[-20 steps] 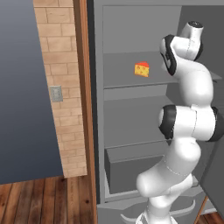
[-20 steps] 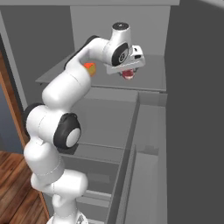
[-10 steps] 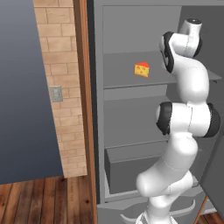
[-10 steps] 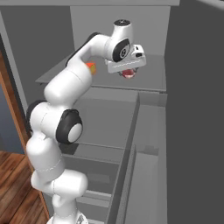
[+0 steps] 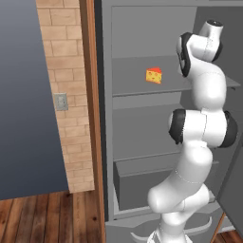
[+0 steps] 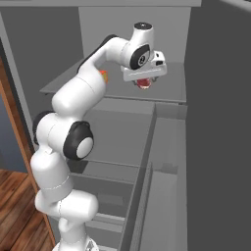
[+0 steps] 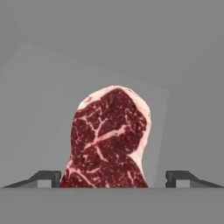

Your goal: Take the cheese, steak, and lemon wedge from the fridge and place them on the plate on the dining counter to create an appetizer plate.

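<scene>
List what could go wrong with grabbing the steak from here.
1. The tool stands open with its fingertips wide of the steak; closing on the flat slab lying on the fridge shelf may pinch only its soft edge and slip.
2. The wrist works close above that shelf, so pushing lower could strike it.

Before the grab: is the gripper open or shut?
Open: in the hand view the fingertips stand apart either side of the steak.
</scene>
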Controlling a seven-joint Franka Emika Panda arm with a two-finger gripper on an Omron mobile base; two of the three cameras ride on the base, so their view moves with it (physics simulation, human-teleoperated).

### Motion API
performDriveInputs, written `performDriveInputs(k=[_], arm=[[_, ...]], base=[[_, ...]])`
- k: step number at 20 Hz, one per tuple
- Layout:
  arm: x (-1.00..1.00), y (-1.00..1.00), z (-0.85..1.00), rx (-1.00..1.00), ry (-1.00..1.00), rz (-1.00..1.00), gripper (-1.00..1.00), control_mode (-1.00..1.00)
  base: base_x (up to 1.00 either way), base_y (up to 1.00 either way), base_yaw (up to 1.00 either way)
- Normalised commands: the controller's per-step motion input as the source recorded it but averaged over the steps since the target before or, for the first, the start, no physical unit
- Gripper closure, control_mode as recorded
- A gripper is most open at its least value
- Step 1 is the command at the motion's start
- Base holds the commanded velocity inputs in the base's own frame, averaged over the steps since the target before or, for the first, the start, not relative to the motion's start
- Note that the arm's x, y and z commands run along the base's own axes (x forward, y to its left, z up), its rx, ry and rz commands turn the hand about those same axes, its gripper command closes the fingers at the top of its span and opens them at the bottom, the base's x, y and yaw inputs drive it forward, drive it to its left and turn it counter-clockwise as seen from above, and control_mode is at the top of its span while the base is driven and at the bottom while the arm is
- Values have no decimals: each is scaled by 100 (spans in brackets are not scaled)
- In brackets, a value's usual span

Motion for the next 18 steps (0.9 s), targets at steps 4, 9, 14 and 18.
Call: performDriveInputs(k=[4, 9, 14, 18], arm=[[-6, 0, -83, 0, -3, 0, -100, -100], [-13, -2, -89, 5, -6, 0, -100, -100], [-16, -12, -83, 8, -8, 0, -100, -100], [-8, -9, -77, 5, -4, 0, -100, -100]], base=[[0, 0, 0], [0, 0, 0], [0, 0, 0], [0, 0, 0]])
